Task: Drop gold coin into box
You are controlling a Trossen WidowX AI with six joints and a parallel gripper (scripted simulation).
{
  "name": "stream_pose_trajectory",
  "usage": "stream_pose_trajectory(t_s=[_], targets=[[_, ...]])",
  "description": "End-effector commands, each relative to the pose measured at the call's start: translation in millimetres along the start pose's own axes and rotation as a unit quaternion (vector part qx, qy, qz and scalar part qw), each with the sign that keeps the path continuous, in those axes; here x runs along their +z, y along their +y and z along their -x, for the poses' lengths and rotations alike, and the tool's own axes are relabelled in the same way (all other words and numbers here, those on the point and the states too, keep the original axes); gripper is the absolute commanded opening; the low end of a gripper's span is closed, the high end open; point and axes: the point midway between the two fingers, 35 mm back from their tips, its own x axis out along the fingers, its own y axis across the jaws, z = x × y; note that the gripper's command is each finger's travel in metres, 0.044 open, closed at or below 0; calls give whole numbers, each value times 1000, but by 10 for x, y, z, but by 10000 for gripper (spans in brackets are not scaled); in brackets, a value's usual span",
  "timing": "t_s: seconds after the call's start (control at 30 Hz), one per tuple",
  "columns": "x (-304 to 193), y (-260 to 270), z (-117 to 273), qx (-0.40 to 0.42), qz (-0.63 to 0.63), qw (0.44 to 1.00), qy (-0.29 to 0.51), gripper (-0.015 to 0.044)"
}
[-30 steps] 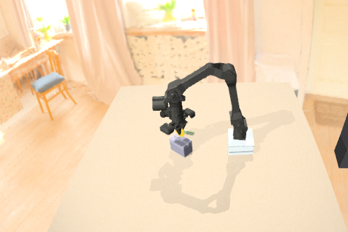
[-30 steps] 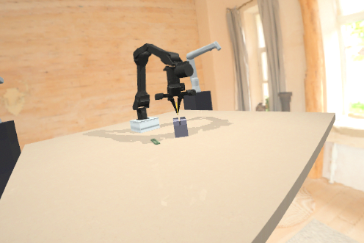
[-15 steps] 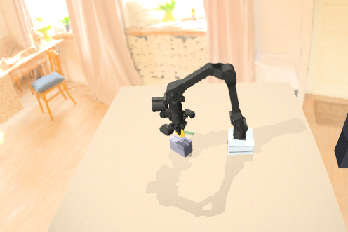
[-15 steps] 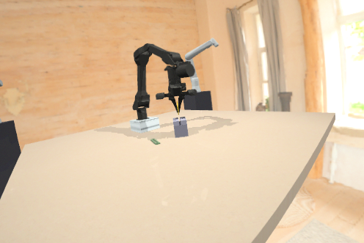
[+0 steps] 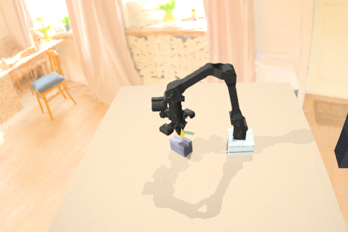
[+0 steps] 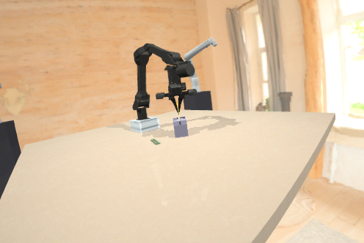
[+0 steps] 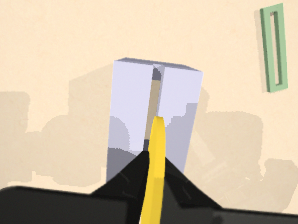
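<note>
Worktop (image 5: 245, 188) carries the grey box (image 7: 150, 120); empty holder (image 7: 274, 47) lies apart. Jaws clamp the coin (image 7: 155, 165) edge-on just above the slot (image 7: 154, 107). Keep it parallel, descend straight, release only once it's entered.

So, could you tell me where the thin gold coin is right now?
The thin gold coin is pinched edge-on in the black gripper, directly above the grey box's narrow slot in the wrist view.
</note>
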Motion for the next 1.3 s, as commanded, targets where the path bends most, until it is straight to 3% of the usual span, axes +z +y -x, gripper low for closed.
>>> stream_pose_trajectory(t_s=[0.0, 1.27], targets=[[-1, -1, -15, 0, 0, 1000, 0, 0], [1, -4, -199, 0, -1, 1000, 0, 0]])
